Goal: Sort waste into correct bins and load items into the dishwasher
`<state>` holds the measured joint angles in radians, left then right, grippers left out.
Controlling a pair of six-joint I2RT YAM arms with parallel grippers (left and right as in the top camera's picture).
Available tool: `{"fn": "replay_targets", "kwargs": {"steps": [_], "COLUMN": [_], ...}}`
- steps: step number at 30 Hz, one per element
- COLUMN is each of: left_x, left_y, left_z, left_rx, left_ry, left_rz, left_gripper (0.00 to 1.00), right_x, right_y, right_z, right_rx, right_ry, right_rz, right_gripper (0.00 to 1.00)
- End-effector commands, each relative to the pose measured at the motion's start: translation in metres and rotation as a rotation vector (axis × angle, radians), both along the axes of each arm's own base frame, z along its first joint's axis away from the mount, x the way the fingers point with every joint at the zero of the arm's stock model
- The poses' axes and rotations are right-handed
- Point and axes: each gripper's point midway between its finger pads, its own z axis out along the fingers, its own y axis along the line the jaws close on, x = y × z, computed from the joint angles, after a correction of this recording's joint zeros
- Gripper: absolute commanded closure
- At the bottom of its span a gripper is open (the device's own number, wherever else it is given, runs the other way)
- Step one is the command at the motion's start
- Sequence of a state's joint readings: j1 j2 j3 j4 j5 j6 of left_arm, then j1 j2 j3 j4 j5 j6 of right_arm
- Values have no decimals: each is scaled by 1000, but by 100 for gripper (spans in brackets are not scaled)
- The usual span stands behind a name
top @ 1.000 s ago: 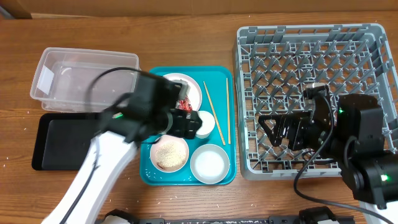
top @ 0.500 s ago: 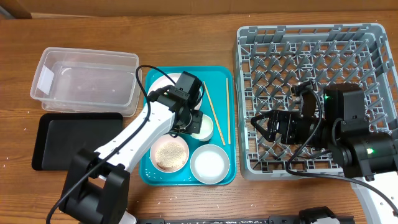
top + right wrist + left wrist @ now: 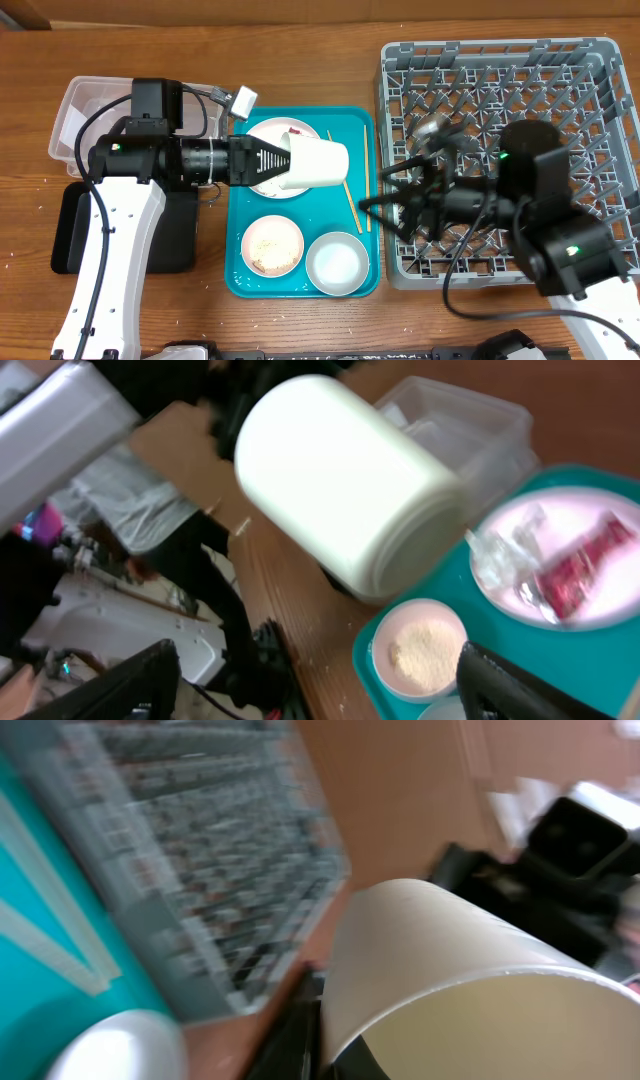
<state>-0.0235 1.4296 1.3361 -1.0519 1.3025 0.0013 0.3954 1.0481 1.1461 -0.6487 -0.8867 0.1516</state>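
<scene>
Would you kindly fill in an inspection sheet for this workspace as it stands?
Surface: wooden table, a few pale specks near the front edge.
Job's things: small cup held on its side above the teal tray; red wrapper on the large plate; rice on the small plate; bowl empty; two chopsticks on the tray; no dishes seen in the dish rack; clear tub and black tray look empty.
Clutter: nothing seen.
Pincers: left pincer shut on the small cup; right pincer open, facing it.
Cables: black cables loop along both arms.
Surroundings: cardboard behind the table.
</scene>
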Motion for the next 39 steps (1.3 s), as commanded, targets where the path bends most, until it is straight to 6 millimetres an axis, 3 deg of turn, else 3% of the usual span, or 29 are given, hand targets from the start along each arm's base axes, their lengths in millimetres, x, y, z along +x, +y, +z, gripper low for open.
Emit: {"fn": "replay_targets", "kwargs": {"steps": [1,7,9,14,16,17,18,20,21,22,25,26,29,31,34,36,39], "left_x": [-22,-29,-31,-33,-31,-30,-30,-29,-27,-22,-6,2,7,8,5,1,-1], "left_y": [-9,-16,-21,-23,-23,-23,-23,-23,-21,-17,5,27,50,58,65,69,71], "left_z": [40,39,32,23,23,23,24,23,20,13,-15,-34,-48,-51,-63,-69,-73], "left_rx": [-227,-226,-191,-139,-140,-140,-140,-135,-116,-78,78,187,265,285,356,399,424], "left_ry": [-38,-6,-6,22,9,-1,-9,-13,-13,1,59,104,147,165,195,211,213], "left_rz": [-124,-146,-155,-145,-146,-146,-147,-145,-132,-103,22,110,189,216,233,235,230], "left_gripper": [96,96,96,96,89,83,68,12,0,0,0,0,0,0,0,0,0], "right_x": [7,13,7,5,0,-1,-1,-1,3,8,22,27,34,43,37,32,29], "right_y": [18,35,43,42,42,42,41,40,37,32,12,-2,-30,-76,-141,-157,-165], "right_z": [13,21,30,34,33,32,30,27,24,20,2,-11,-40,-77,-116,-127,-145], "right_rx": [25,98,146,157,159,154,149,141,124,105,12,-60,-201,-372,-604,-672,-724], "right_ry": [-19,-18,-43,-58,-38,-27,-17,-13,0,12,40,70,142,265,399,450,553], "right_rz": [-23,57,151,157,181,181,179,172,138,96,-68,-173,-358,-639,-979,-1048,-1065], "right_gripper": [8,8,19,38,45,45,45,45,45,45,46,46,46,47,46,46,46]}}
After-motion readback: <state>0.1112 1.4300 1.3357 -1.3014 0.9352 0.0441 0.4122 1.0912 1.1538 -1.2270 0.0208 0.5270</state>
